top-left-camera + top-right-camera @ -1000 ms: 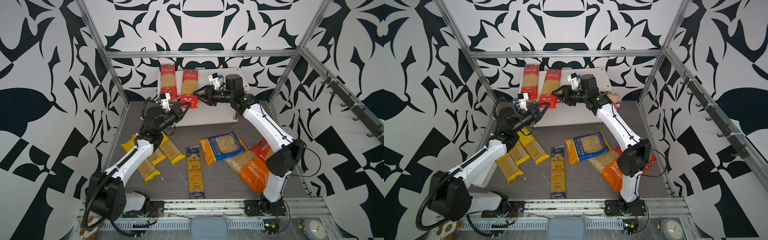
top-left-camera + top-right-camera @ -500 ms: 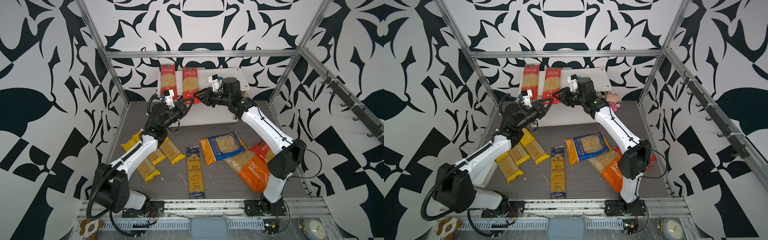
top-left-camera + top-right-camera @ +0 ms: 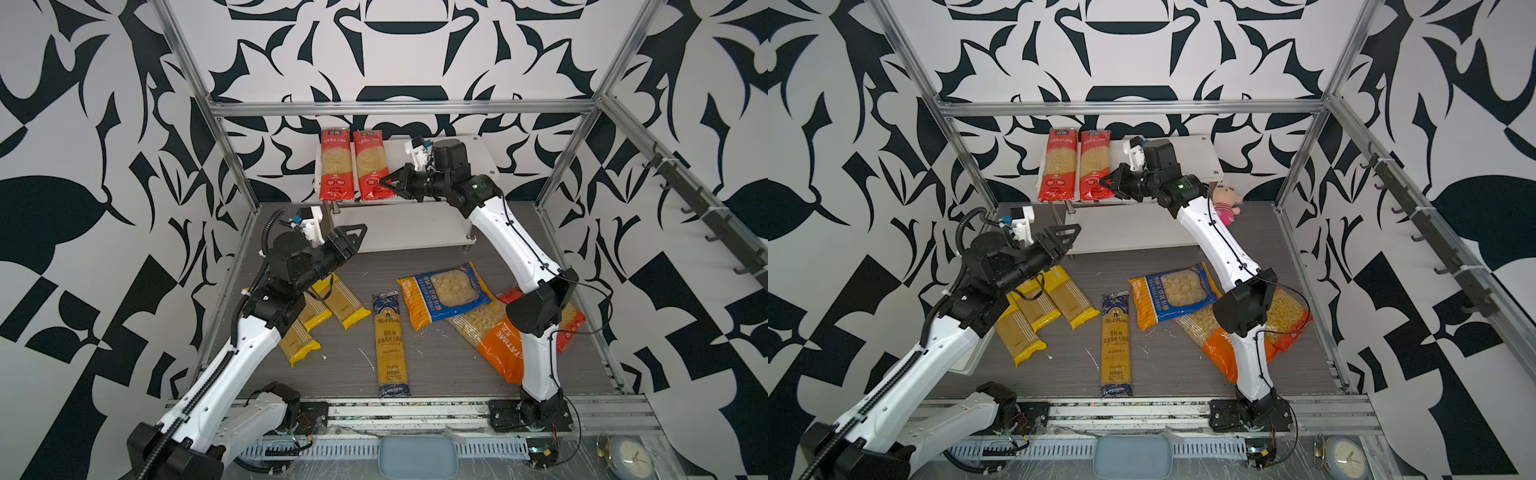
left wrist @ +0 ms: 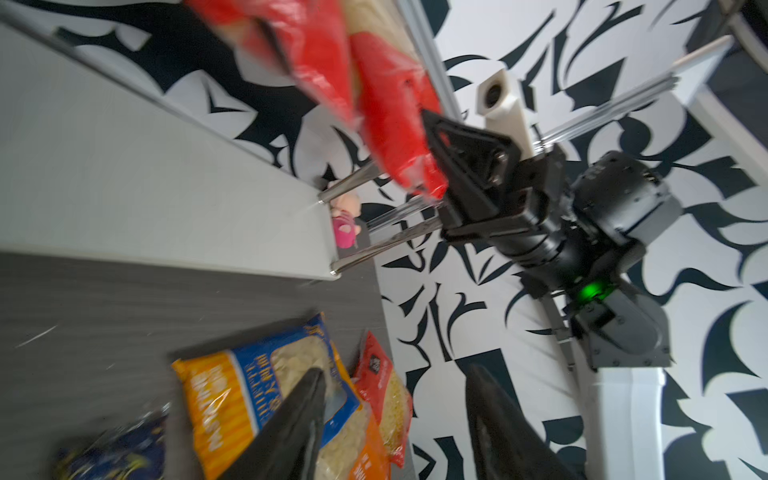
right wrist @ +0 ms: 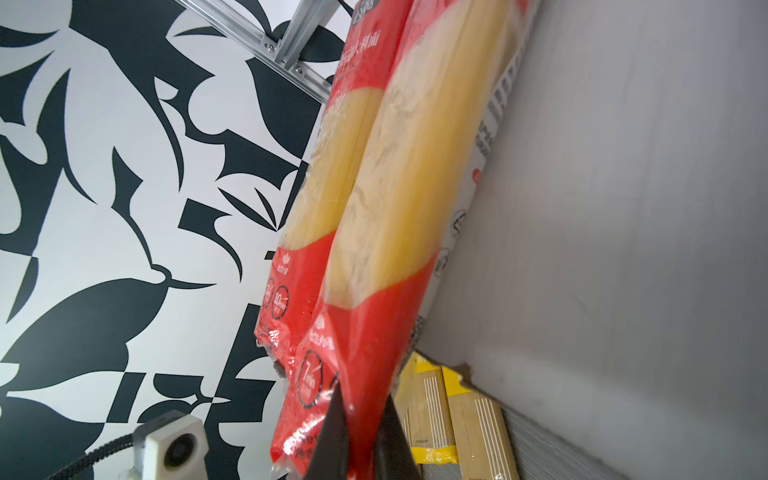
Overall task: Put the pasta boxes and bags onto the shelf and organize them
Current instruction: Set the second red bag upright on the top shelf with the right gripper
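Two red spaghetti packs (image 3: 336,164) (image 3: 371,164) lie side by side at the left of the shelf's top board (image 3: 478,158), their near ends overhanging its front edge. My right gripper (image 3: 384,181) (image 5: 363,397) is shut on the near end of the right-hand red pack (image 5: 399,166). My left gripper (image 3: 359,232) (image 4: 395,372) hangs open and empty in front of the shelf's lower board (image 3: 407,226), low and left of the packs. On the floor lie three yellow packs (image 3: 340,305), a dark blue spaghetti pack (image 3: 389,345), and blue (image 3: 444,293), orange (image 3: 494,340) and red (image 3: 571,320) bags.
A pink plush doll (image 3: 1225,199) sits on the floor behind the shelf's right end. Aluminium frame posts (image 3: 232,158) stand close to the shelf on both sides. My right arm's elbow (image 3: 540,307) hangs over the orange and red bags.
My left gripper let go of the red pack, opened, and drew back down and left. My right gripper shut on that pack's near end, and the pack now lies beside the first.
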### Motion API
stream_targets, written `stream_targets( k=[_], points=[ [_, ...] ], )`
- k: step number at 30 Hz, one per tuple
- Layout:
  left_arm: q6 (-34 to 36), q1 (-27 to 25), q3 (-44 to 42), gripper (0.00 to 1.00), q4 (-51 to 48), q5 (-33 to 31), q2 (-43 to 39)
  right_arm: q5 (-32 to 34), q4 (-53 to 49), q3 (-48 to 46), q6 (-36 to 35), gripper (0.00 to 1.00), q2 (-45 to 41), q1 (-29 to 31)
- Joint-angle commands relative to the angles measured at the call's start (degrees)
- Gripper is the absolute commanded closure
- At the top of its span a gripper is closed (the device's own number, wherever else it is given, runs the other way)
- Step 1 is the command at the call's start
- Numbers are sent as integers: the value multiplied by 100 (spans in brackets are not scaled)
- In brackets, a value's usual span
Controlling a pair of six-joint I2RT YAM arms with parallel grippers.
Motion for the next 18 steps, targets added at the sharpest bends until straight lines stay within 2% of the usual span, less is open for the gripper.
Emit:
stream_targets(
  k=[1,5,11,18],
  points=[
    [144,329,-305,42,-1151,-297,-370,-115,178,293,-196,95,-1,65],
    [59,577,-661,42,-1353,-174,-692,-111,398,368,-21,95,163,98],
    [-57,589,-995,42,-1320,-106,-839,-174,401,691,125,96,467,177],
    [-23,589,-997,42,-1215,-46,-736,-172,309,995,177,97,689,285]
  ],
)
